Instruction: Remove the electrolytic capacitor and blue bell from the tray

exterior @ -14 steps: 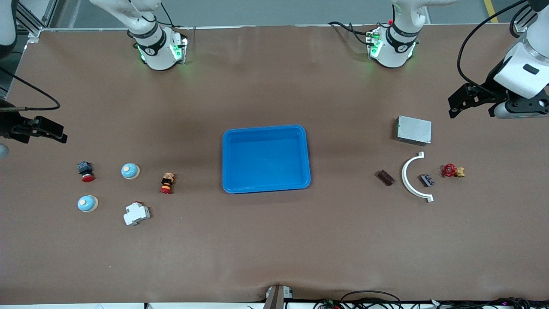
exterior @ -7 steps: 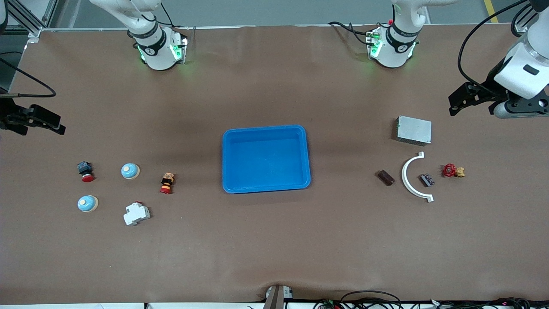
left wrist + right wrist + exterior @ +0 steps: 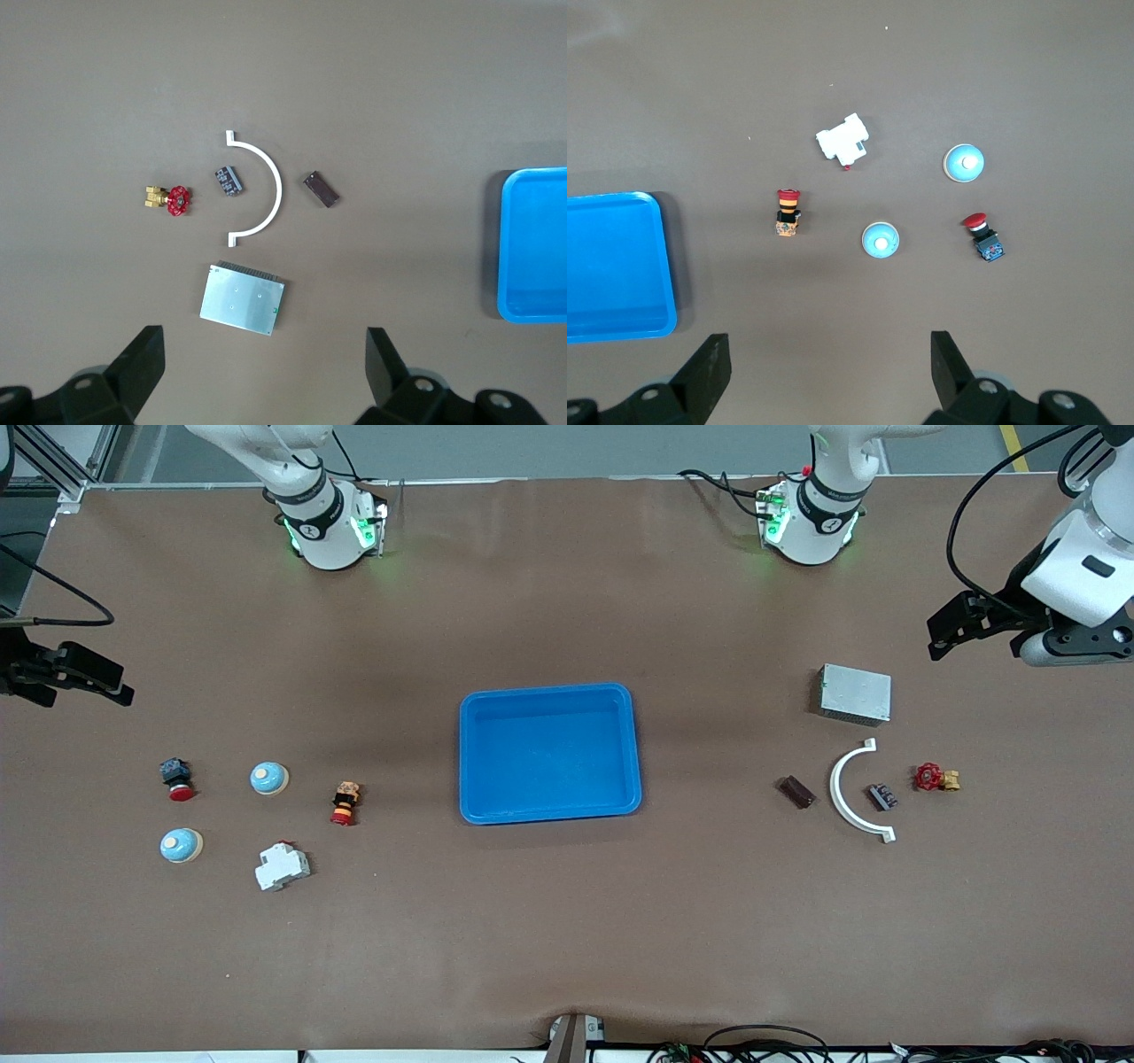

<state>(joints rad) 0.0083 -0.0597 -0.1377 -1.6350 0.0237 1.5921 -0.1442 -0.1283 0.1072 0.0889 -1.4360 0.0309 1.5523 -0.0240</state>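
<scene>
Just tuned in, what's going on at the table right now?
Nothing is being handled. The blue tray sits empty mid-table. Two blue bells lie on the table toward the right arm's end, and the small dark capacitor lies beside the white arc toward the left arm's end. The left gripper and right gripper hang open and empty over the table's ends.

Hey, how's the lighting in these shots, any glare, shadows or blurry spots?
Front view: even light, green glow by both arm bases, a soft shadow around the tray, and a pale sheen on the table near the camera. Left wrist view: sharp, with the grey metal box a little shiny. Right wrist view: sharp, with the tray casting a narrow shadow.
</scene>
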